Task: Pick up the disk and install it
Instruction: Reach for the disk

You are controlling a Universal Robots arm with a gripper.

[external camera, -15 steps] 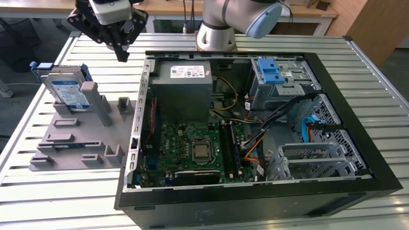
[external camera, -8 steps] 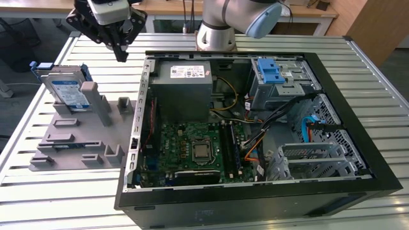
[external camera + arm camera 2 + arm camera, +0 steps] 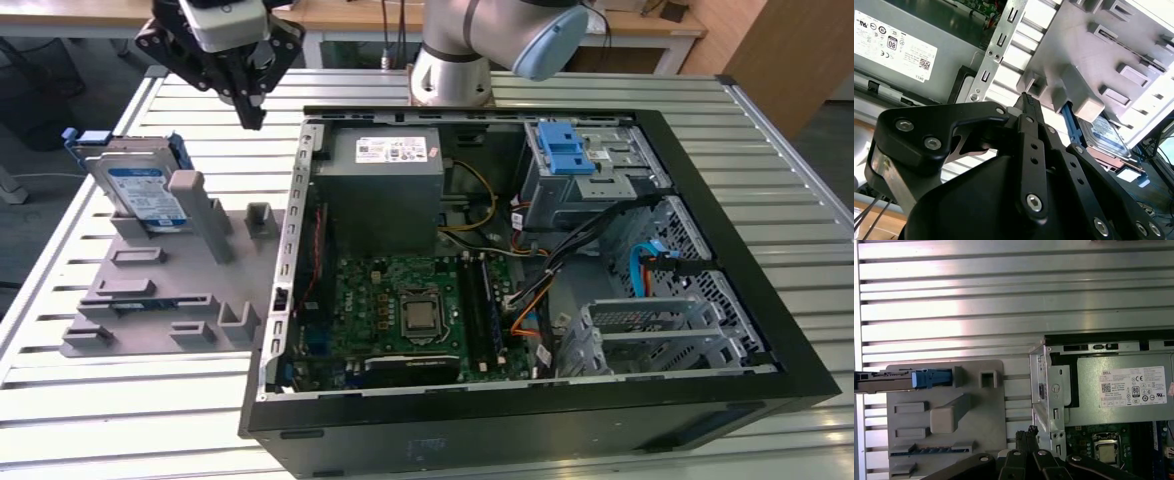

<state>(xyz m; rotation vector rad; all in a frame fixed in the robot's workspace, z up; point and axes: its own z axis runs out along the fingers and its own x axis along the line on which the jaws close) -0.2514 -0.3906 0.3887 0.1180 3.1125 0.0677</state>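
Silver flat hard drive in a blue plastic carrier frame (image 3: 140, 188) is standing upright in the grey plastic fixture (image 3: 147, 295). Black gripper (image 3: 251, 116) hovers close by, fingers pinched together, holding nothing.

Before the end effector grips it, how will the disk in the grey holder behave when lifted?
The disk is a metal-cased slab, so probably stiff and heavy for its size. It stands on edge in the grey holder, so a sideways push may tip it.
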